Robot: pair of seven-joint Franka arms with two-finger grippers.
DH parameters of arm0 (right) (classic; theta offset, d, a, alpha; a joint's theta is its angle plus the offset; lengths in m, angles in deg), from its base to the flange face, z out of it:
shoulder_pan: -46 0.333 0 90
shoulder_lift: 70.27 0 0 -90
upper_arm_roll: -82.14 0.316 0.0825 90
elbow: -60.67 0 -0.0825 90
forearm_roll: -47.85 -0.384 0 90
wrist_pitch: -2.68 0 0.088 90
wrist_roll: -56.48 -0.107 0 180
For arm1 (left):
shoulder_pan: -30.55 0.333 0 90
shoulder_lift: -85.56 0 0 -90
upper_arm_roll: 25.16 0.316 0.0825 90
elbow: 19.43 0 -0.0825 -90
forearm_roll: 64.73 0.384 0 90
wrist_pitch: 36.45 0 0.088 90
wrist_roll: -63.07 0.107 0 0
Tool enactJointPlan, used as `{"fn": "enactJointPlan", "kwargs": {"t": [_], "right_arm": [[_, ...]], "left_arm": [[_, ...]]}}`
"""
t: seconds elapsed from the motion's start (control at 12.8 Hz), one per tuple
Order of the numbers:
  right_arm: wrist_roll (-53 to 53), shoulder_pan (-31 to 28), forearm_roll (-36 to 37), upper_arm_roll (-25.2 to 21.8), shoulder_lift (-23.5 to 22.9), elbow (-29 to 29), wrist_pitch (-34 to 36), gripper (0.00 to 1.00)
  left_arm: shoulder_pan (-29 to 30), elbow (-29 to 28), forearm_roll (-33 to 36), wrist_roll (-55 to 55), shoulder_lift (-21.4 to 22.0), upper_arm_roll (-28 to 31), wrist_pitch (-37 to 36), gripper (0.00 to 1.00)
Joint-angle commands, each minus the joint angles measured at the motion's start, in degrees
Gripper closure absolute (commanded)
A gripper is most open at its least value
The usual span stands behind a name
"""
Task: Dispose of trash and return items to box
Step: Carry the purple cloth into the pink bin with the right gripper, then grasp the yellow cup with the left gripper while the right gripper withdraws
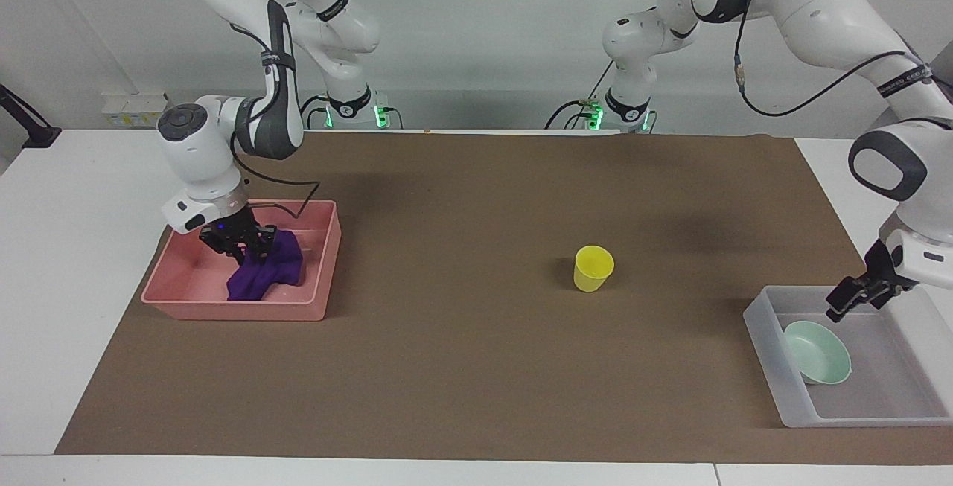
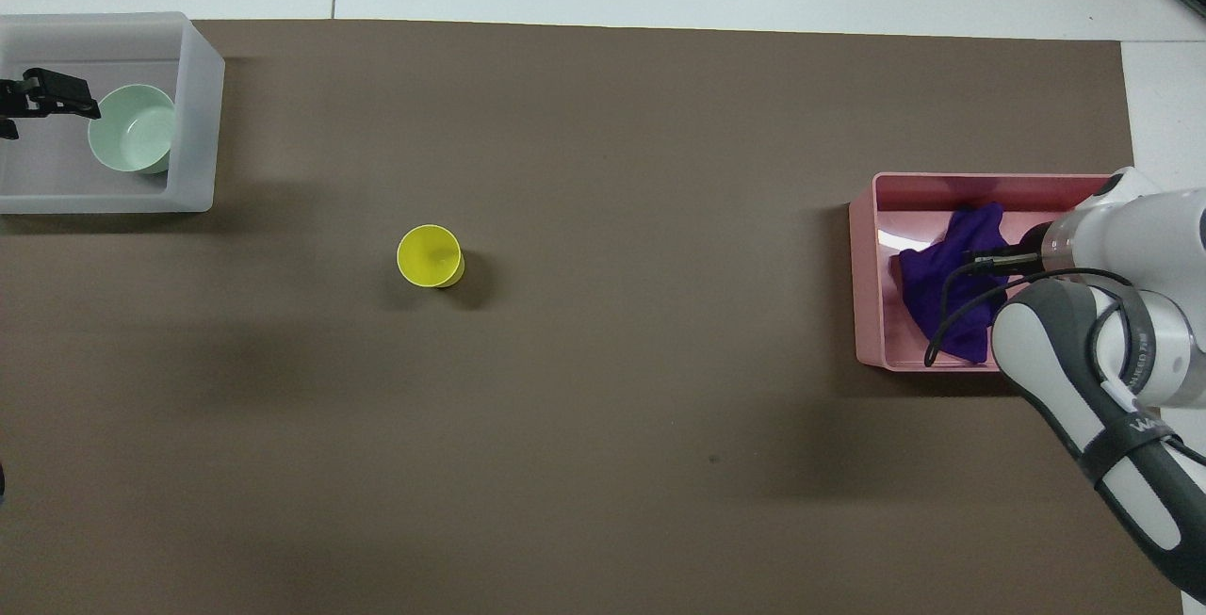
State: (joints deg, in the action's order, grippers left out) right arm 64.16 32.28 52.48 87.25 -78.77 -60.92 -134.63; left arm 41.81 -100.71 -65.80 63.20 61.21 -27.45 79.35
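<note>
Cup [image 1: 593,268] is what remains for me: it stands upright on the open mat, mouth up, well apart from both containers and more toward my left arm's end of the table. I judge it light, thin-walled and smooth, so it will tip or skid if nudged and flex if squeezed hard. The rim looks like the place to hold it, one finger inside and one outside, closing gently.

My left gripper [image 1: 856,300] hangs over the bin [image 1: 767,352], spread and holding nothing. The bowl [image 1: 817,352] lies inside the bin, clear of the gripper.

My right gripper [image 1: 240,246] is down in the tray [image 1: 231,312], right on the cloth [image 1: 268,274], which lies heaped on the tray floor. It is partly open and still opening, not pinching the cloth. The cloth is soft and limp, and its folds may snag as the gripper lifts.

The facing view shows the bowl tilted, leaning against the bin wall on the cup's side. From overhead it reads as a plain round circle. The facing view also shows my right gripper meeting the cloth, while overhead my own wrist covers that spot. Overhead does show the cup's inside to be empty.
</note>
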Motion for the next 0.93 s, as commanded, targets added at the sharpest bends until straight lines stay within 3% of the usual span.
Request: {"fn": "enactJointPlan", "kwargs": {"t": [0.0,0.31,0.62,0.86], "right_arm": [[-2.2,-0.4,0.4,0.8,1.9,1.3,1.8,0.0],[-12.6,2.3,-0.2,1.4,6.3,4.4,10.3,0.0],[-17.9,4.2,-0.9,1.5,11.1,9.9,22.0,0.0],[-17.9,3.9,-2.2,1.2,11.5,18.0,32.6,0.0]], "left_arm": [[-5.3,-10.3,0.8,-0.4,8.3,0.6,-2.0,0.0],[-14.7,-21.4,0.8,-1.1,12.9,0.6,1.8,0.0],[-23.5,-35.9,0.7,-8.6,17.3,0.6,15.7,0.0],[-26.9,-37.3,0.7,-11.5,16.5,0.6,18.0,0.0]]}}
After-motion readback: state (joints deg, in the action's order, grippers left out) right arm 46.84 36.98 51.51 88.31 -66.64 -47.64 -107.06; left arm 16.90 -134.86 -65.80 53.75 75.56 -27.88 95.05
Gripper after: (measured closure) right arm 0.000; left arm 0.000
